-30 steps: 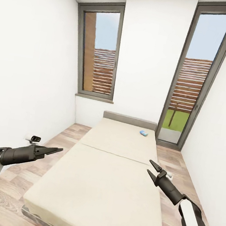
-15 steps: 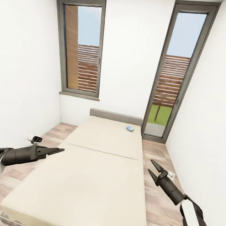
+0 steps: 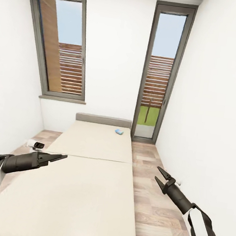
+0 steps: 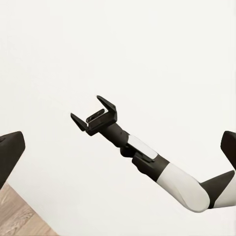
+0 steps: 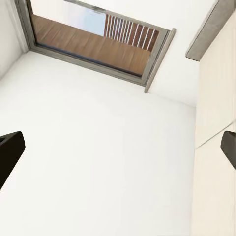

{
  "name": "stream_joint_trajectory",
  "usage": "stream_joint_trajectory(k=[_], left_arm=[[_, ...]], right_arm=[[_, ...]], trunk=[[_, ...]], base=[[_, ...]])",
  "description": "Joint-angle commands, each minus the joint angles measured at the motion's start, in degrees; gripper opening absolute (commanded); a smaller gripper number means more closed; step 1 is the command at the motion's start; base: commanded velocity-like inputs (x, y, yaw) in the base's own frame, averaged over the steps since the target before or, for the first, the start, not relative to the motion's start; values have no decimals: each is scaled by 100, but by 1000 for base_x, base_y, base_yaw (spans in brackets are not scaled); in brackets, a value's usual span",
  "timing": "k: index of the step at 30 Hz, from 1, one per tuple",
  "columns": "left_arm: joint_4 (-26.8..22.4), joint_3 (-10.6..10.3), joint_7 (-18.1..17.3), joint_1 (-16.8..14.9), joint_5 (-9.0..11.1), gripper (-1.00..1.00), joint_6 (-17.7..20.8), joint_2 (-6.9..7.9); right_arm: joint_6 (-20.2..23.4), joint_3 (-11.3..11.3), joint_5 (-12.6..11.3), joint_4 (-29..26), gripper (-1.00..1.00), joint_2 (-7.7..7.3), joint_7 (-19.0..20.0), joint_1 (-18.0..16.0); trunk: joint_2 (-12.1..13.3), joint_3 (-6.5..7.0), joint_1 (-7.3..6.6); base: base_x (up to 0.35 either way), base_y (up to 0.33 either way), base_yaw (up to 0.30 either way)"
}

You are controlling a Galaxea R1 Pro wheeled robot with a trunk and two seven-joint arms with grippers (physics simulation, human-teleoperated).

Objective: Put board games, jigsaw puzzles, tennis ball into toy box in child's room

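Since a second ago the head camera has swung right: bed [image 3: 87, 173] and both windows now sit further left in the picture, more right wall shows, and the arms hold the same pose.

Bed: flat cream mattress, two matte panels with a straight seam, grey headboard, no bedding. It lies ahead of and between the two sets of jaws.

Blue box [image 3: 119, 131]: small, flat, pale blue, on the far panel near the headboard, well beyond both jaws and nearer the right ones.

Floor [image 3: 150, 209]: brown wood planks, under the right gripper.

Left gripper [image 3: 60, 157]: dark, slim, over the bed's near left edge; jaws nearly together in the head view, though the left wrist view shows its tips far apart, so cannot tell.

Right gripper [image 3: 159, 175]: dark fingers, jaws spread wide, empty. The left wrist view alone shows it [image 4: 93, 113] square-on against plain white wall.

Window [image 5: 98, 42]: grey frame, slatted wood fence beyond; the right wrist view catches it with the mattress edge.
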Motion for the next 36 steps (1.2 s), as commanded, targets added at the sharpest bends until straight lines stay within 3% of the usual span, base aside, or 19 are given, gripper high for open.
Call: stream_joint_trajectory(k=[1, 14, 36], left_arm=[[-4, 2, -23, 1, -5, 100, 61, 3], [-2, 2, -23, 1, -1, 100, 69, 5], [-2, 2, -23, 1, -1, 100, 68, 5]], right_arm=[[31, -7, -14, 5, 100, 3, 8, -4], [16, -3, 23, 1, 100, 5, 8, -4], [0, 9, 51, -6, 100, 5, -1, -4]], trunk=[[-5, 0, 3], [-5, 13, 3], [-5, 13, 3]], base=[[0, -131, -257], [9, -203, -61], [22, -66, 0]])
